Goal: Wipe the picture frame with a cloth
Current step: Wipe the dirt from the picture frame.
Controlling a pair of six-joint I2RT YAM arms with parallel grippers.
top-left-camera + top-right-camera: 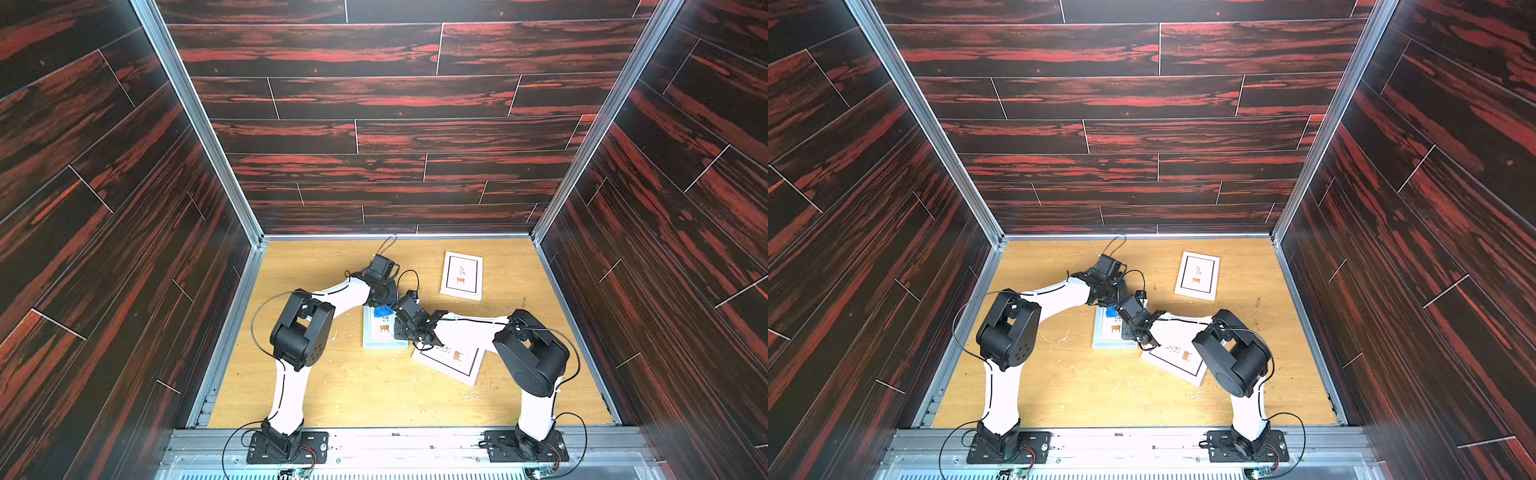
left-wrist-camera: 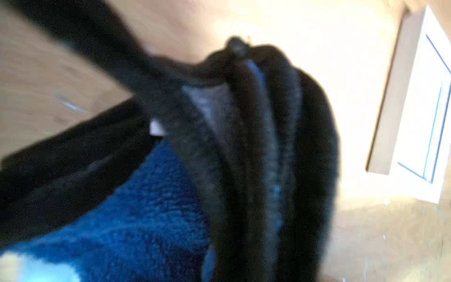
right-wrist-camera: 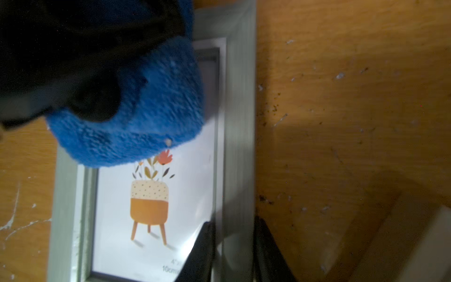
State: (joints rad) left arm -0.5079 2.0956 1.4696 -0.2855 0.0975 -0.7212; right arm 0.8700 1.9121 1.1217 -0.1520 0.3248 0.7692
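Pinched tight in L gripper (image 1: 381, 302): bunched cloth (image 3: 136, 109), pressed on far end of frame (image 3: 66, 207) at table (image 1: 374, 395) centre. Clamped by R gripper (image 3: 233, 254) w/ narrow jaws, one each side: frame's R rail (image 3: 239, 158), nr the near corner. Prob. next: drag w/ L arm, the farther one, along frame's long axis (running near-to-far), far end to near, toward bare glass (image 3: 195, 195) on near side of cloth, stopping short of R gripper.
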